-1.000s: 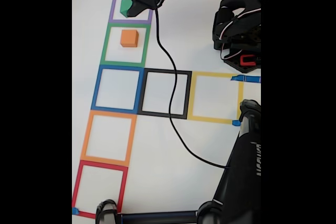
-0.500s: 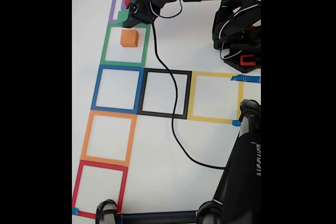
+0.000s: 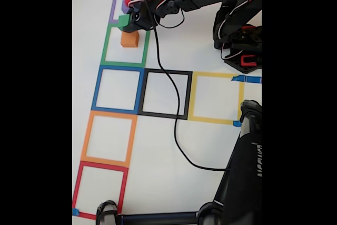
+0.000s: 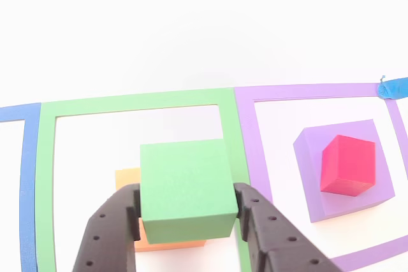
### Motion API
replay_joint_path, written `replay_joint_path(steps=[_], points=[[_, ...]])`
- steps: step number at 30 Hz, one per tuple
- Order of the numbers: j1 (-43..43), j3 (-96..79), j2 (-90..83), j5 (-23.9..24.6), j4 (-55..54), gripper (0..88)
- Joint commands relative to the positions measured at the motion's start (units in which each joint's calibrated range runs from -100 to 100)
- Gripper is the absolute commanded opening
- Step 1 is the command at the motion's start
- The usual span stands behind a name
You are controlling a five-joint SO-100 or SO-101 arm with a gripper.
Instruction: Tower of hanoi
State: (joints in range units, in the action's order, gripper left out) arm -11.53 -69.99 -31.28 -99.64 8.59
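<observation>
White lettering on the black stand (image 3: 251, 162), sideways, too blurred to read

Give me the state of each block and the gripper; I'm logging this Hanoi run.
green block: held in the gripper, above the orange block
orange block: inside the green tape square, mostly hidden
red block: sitting on the purple block
purple block: inside the purple tape square
gripper: shut on the green block

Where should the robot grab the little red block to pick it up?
Grip the red block by two opposite flat side faces, coming straight down from above. It sits alone on top of the purple block, so its sides are free, but it is turned askew, so the end effector would probably need to rotate to match.
</observation>
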Motion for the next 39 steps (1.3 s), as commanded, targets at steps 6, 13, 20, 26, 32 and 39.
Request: replay_joint_path(steps=[6,13,20,26,32,39], points=[[1.5,-2.2,2.9,-0.4,-9.1,7.9],[1.9,-2.9,6.5,-0.4,-14.0,7.9],[1.8,-5.2,6.0,-0.4,-15.8,7.9],[2.0,-7.5,5.0,-0.4,-16.7,7.9],[3.3,-8.2,4.8,-0.4,-17.7,7.9],[3.5,-7.4,4.8,-0.4,-17.7,8.0]])
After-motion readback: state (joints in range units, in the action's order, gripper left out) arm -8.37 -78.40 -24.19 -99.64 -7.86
